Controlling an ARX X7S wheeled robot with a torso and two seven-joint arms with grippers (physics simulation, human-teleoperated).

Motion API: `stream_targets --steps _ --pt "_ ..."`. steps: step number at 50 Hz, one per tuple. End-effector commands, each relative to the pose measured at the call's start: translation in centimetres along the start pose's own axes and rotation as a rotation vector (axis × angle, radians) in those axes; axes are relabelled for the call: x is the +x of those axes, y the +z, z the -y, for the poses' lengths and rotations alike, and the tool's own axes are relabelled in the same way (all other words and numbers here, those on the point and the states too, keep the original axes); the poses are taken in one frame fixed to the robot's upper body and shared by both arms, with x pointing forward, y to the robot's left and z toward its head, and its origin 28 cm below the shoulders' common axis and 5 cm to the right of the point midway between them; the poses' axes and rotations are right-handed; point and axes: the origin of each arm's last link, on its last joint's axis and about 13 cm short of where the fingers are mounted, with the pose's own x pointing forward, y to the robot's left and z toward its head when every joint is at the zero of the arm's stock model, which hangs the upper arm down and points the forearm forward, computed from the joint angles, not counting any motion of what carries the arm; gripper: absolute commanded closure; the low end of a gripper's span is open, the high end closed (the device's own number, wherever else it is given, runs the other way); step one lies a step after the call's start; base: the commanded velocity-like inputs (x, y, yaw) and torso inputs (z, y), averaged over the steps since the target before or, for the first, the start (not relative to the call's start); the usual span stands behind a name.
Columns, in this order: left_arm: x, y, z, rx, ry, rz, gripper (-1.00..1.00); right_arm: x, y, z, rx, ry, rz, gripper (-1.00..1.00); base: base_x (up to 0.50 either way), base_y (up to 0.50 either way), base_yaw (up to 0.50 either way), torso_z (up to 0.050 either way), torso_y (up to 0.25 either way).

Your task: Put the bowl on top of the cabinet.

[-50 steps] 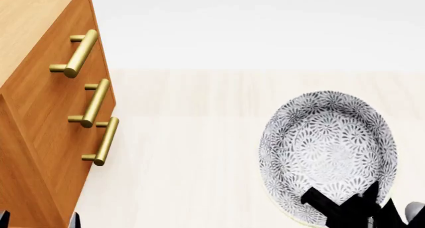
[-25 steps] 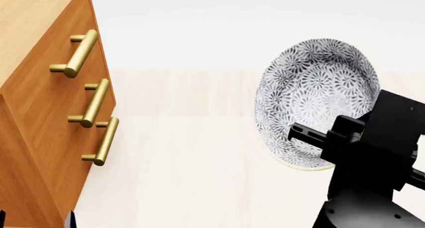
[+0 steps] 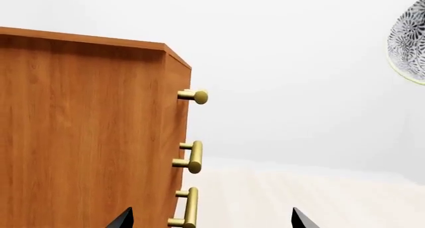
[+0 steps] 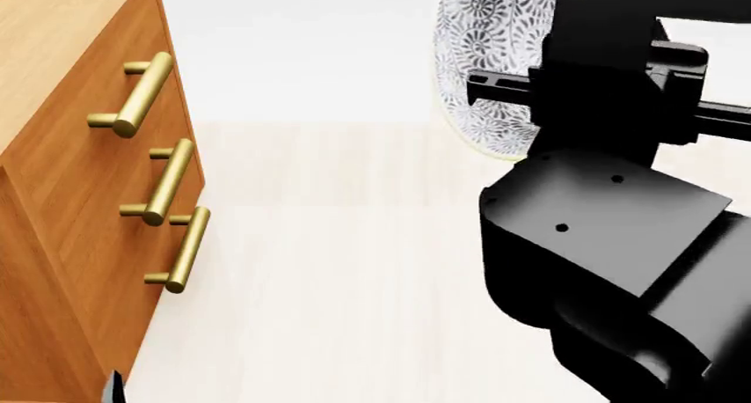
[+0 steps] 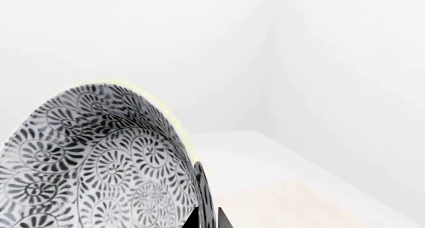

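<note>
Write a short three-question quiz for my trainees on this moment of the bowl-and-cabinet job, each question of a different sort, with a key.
1. True or false: the bowl rests on top of the cabinet.
2. Multiple choice: which arm carries the bowl? A) the left B) the right C) neither
3. Short answer: how many brass handles show on the cabinet front in the head view?

Key
1. False: it is held in the air, apart from the cabinet.
2. B: the right gripper has its fingers clamped on the bowl's rim, while the left gripper holds nothing.
3. Three.
</note>
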Motion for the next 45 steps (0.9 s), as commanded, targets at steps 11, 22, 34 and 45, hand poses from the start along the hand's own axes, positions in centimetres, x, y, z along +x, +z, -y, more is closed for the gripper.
stream_targets --steps 11,22,34,45 --pt "-0.3 0.5 -0.3 -0.017 0.006 0.015 -1.0 1.9 5.6 -1.9 -0.101 -0.075 0.101 1.0 0.0 0.0 0.0 0.0 0.0" --pt "-0.2 0.4 -0.3 -0.015 -0.004 0.009 -1.0 1.9 6.8 -2.8 -0.106 -0.039 0.137 1.0 0.0 0.0 0.0 0.0 0.001" --pt "-0.2 0.5 -0.3 0.007 -0.006 0.01 -1.0 0.7 6.0 -1.3 -0.011 0.087 0.18 1.0 0.0 0.0 0.0 0.0 0.0" --pt "-0.1 0.3 -0.4 0.014 0.004 0.007 -1.0 1.9 5.3 0.9 0.082 0.205 0.159 1.0 0.0 0.0 0.0 0.0 0.001"
